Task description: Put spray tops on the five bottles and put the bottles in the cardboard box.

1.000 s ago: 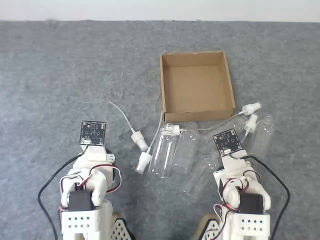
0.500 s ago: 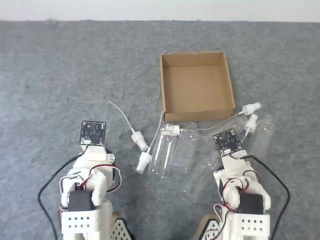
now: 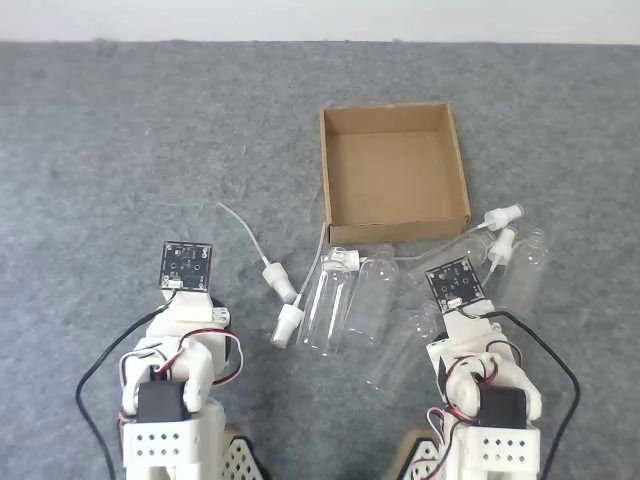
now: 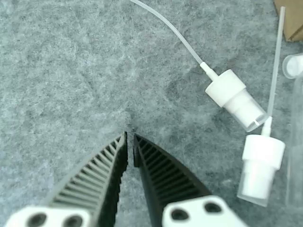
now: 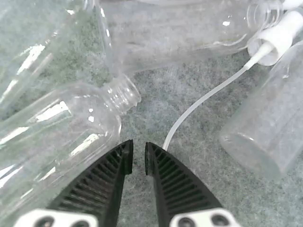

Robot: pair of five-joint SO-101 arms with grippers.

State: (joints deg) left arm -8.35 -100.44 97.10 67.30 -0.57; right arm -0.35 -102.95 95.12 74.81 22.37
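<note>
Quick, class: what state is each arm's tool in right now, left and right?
Left tool: closed, holding nothing.
Right tool: closed, holding nothing.

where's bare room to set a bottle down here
Widest bare patch: the grey mat left of the cardboard box, ahead of the left arm. Crowded: between the box's near wall and the arms, where bottles and spray tops lie jumbled.

Nothing legible anywhere: the cardboard box [image 3: 395, 165] at 12 o'clock on the tabletop has plain walls, and the clear bottles [image 3: 328, 300] and white spray tops [image 3: 280, 278] bear no labels. Marks on the two small circuit boards [image 3: 186, 266] are too small to make out
</note>
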